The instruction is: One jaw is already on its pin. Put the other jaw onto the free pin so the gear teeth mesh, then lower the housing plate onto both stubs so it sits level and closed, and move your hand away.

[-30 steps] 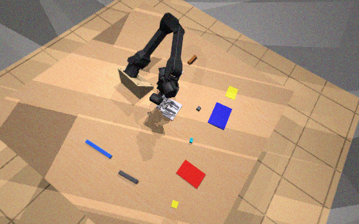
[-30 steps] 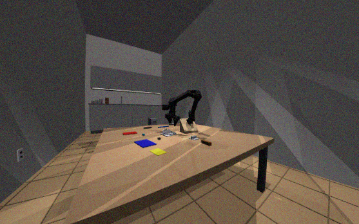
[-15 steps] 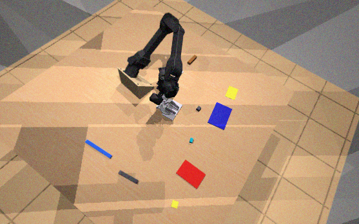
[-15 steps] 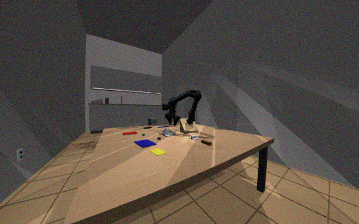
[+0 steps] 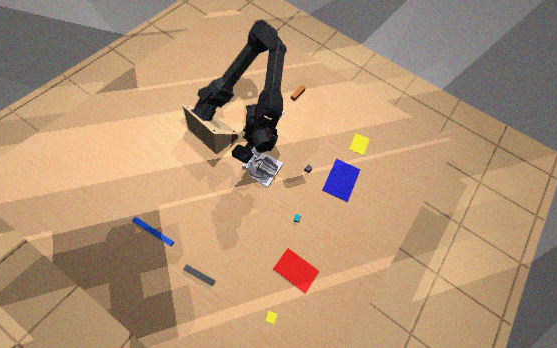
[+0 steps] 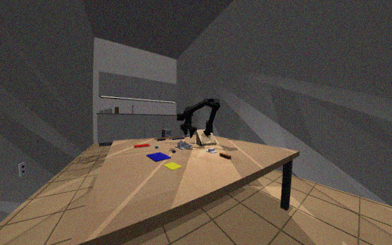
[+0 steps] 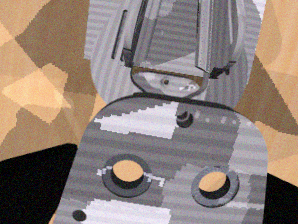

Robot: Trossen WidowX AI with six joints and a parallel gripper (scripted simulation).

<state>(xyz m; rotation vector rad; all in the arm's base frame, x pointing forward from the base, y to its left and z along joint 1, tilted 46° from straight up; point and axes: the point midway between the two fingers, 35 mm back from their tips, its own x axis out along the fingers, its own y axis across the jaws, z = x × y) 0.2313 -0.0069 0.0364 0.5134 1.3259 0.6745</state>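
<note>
My gripper (image 5: 252,148) (image 7: 165,168) is shut on the grey housing plate (image 7: 200,145), with a black finger at each side of it in the wrist view. The plate has two round, ringed through-holes, and tabletop shows through both. The grey jaw assembly (image 5: 265,169) (image 6: 183,145) (image 7: 107,67) sits on the table beyond the plate, with two long upright-looking parts side by side. The plate's far edge overlaps the assembly's near end in the wrist view. Whether they touch, the pins and the gear teeth cannot be made out. A small pale part (image 6: 211,151) lies apart on the table.
A pale angled stand (image 5: 200,131) (image 6: 205,142) is by the arm's base. A dark cube (image 5: 308,169), a blue pad (image 5: 341,180) and a yellow pad (image 5: 360,144) lie to the right. A red pad (image 5: 296,270) and a blue bar (image 5: 153,231) lie below, an orange block (image 5: 298,93) above.
</note>
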